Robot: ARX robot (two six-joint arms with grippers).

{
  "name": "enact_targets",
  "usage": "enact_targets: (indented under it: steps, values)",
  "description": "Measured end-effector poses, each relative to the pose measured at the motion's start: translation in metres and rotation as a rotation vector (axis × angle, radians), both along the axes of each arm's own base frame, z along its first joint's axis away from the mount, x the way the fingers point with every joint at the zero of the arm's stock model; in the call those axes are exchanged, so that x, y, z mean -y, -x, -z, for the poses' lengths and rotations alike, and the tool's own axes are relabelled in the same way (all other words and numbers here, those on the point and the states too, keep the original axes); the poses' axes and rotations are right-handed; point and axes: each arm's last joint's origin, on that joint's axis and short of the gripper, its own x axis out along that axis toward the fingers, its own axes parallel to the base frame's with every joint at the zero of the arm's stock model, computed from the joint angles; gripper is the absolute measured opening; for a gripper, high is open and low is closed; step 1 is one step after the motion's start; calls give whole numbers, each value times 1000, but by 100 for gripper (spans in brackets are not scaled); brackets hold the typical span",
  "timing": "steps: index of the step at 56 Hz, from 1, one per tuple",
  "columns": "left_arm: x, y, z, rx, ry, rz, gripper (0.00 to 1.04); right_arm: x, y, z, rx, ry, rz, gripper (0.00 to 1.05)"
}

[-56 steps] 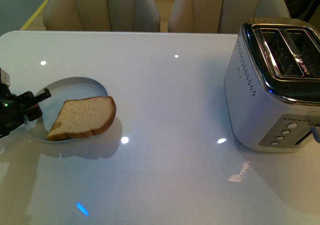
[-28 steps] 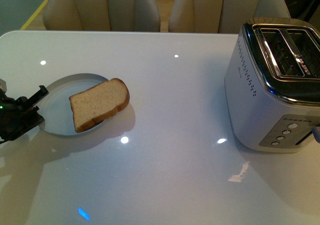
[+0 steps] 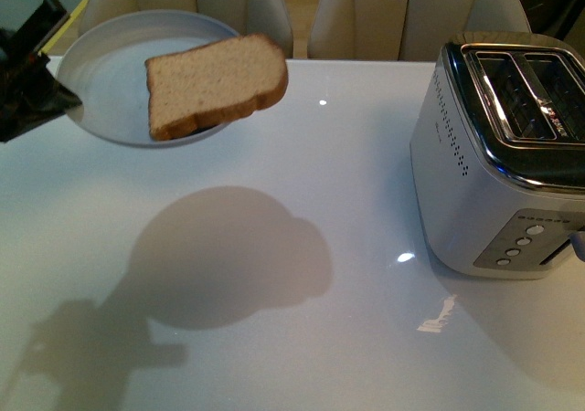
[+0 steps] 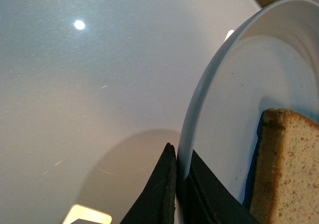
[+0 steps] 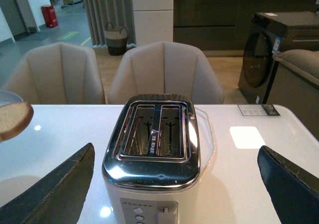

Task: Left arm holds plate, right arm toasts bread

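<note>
- The plate [image 3: 110, 73] was held tilted above the surface [image 3: 366, 356], its rim clamped by the left gripper [image 4: 182, 159] jaws.
- The bread [image 3: 215, 82] was laid on the plate, overhanging its rim.
- The right gripper [image 5: 175, 149] jaws were spread wide apart.

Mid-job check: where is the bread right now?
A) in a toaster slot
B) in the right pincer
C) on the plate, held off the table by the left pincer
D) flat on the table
C: the bread lies on the plate, the left pincer is clamped on the plate's rim, and their shadow on the table shows the plate is raised; the toaster slots are empty.
</note>
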Motion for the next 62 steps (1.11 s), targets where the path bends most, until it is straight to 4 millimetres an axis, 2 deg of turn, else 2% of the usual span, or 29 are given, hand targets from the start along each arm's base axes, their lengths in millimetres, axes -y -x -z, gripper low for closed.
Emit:
enact_targets:
  steps: [12,27,43,62]
  values:
    - [31,-7,-38,47,27,55,3,0,0,0,0,0,0,96]
    - [71,-10,-69,78,71,118,3,0,0,0,0,0,0,96]
    - [98,0,-86,88,108,173,3,0,0,0,0,0,0,96]
    - [113,10,-95,81,124,196,3,0,0,0,0,0,0,96]
